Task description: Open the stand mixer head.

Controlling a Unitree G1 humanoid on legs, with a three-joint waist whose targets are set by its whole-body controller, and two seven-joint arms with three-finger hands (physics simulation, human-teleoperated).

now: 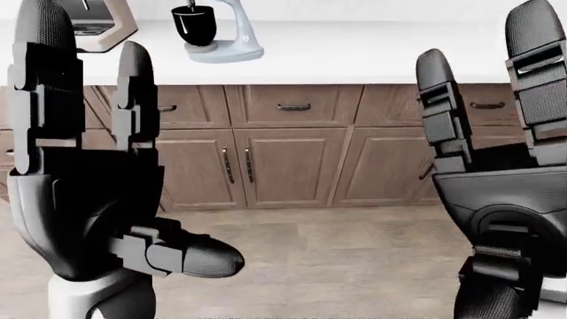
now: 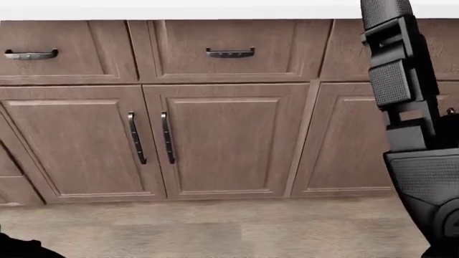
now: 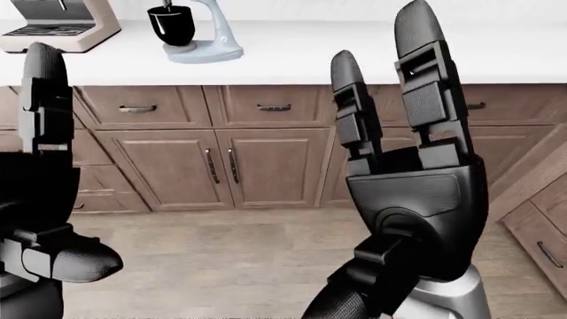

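Nearest to us, our left hand (image 1: 88,193) and our right hand (image 3: 412,193) are raised with the palms turned to us, the fingers straight and spread wide, the thumbs pointing inward; both hold nothing. Behind them lies a pale wooden floor (image 1: 354,259), and then a row of brown cabinets (image 2: 222,140) with dark handles, doors below and drawers above. On top of them runs the white tabletop (image 3: 354,53). The stand mixer (image 3: 191,30) stands far from us on this tabletop, at the upper left of both eye views. It is pale grey-blue, with a flat base, a curved neck and a glossy black bowl on its left side. Its head is cut by the top edge, so we cannot tell its direction. We can read no writing on it. Left of it stands a beige appliance (image 3: 53,23).
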